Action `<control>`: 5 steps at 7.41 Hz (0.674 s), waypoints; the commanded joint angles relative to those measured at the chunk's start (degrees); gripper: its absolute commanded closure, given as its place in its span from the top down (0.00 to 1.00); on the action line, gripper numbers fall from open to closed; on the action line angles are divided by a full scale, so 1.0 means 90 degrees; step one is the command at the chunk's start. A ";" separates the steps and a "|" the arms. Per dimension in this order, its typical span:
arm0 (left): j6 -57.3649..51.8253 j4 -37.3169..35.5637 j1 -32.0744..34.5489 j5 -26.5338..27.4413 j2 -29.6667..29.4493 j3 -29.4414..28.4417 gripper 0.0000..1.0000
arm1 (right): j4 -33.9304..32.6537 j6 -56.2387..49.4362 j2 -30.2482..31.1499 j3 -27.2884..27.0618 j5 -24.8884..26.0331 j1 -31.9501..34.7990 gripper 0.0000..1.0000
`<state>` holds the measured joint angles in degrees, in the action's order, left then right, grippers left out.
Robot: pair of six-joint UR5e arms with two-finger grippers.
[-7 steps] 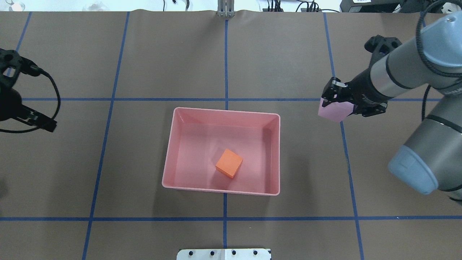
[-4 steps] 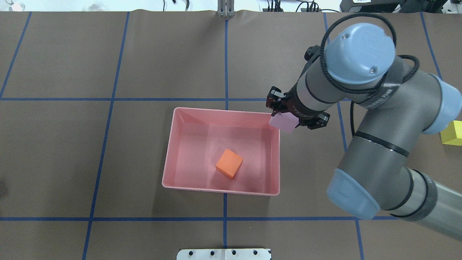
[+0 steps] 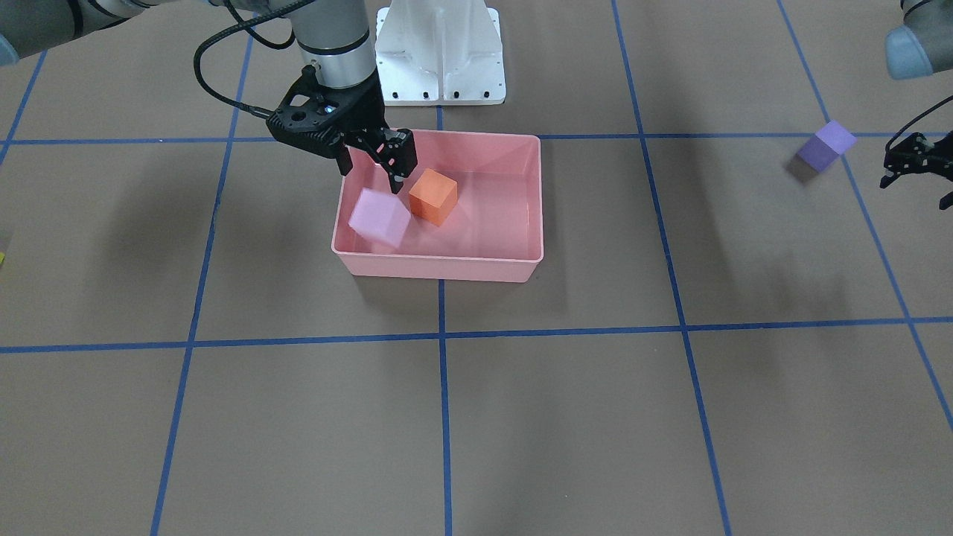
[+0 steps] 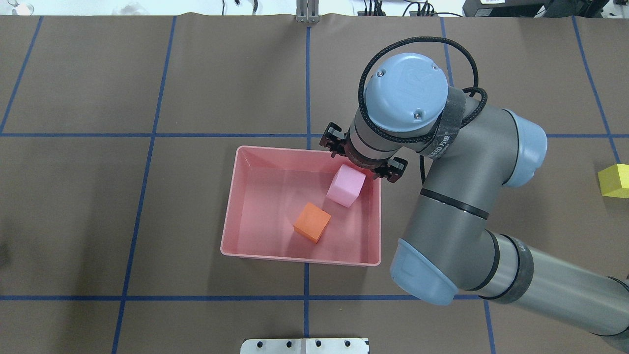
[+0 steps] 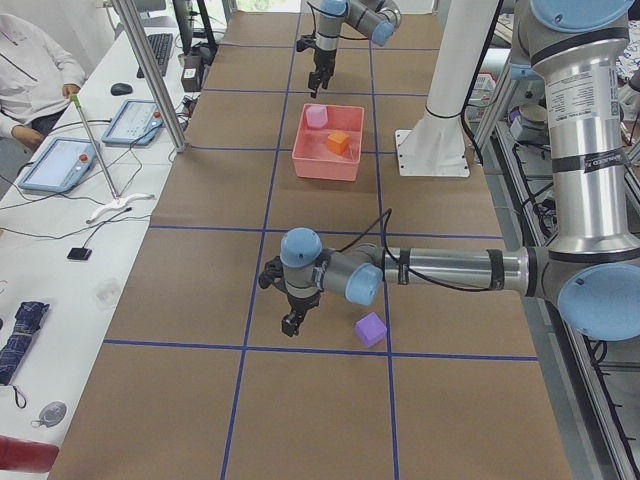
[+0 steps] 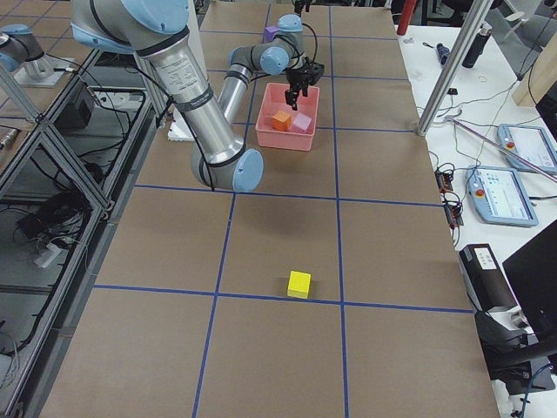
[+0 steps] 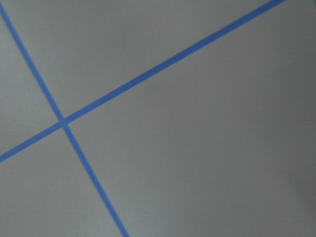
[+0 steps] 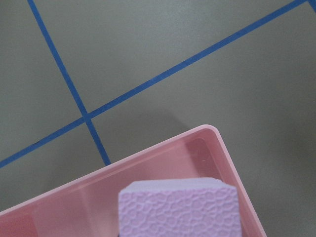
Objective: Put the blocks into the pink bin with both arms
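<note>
My right claw is released: black fingers spread, gripping nothing, above a corner of the pink bin. Lilac cube sits just below the fingers, tilted, inside the bin walls; up close its face is pebbled matte foam. Orange cube is beside it on the bin floor, crisp edges. Bin is glossy plastic with a rolled rim and rounded corners. My left claw is cut off at the frame edge, but it is wide open and empty. Purple cube is near it on the brown table. Yellow cube lies well apart.
</note>
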<state>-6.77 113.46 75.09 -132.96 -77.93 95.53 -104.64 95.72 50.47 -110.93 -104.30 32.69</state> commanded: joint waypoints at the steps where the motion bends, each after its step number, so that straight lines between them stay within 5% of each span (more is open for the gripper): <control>1: 0.0919 0.0615 0.0346 -0.0674 0.0465 -0.0137 1.00 | -0.0004 -0.0282 0.0105 -0.0028 -0.0042 0.0234 1.00; 5: 0.5128 0.1862 0.0280 -0.0608 0.1537 0.0440 1.00 | 0.0054 -0.1901 0.0934 -0.0526 -0.0567 0.0946 1.00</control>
<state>28.58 125.28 77.88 -138.40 -67.65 99.17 -104.35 83.71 56.51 -114.51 -107.07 38.67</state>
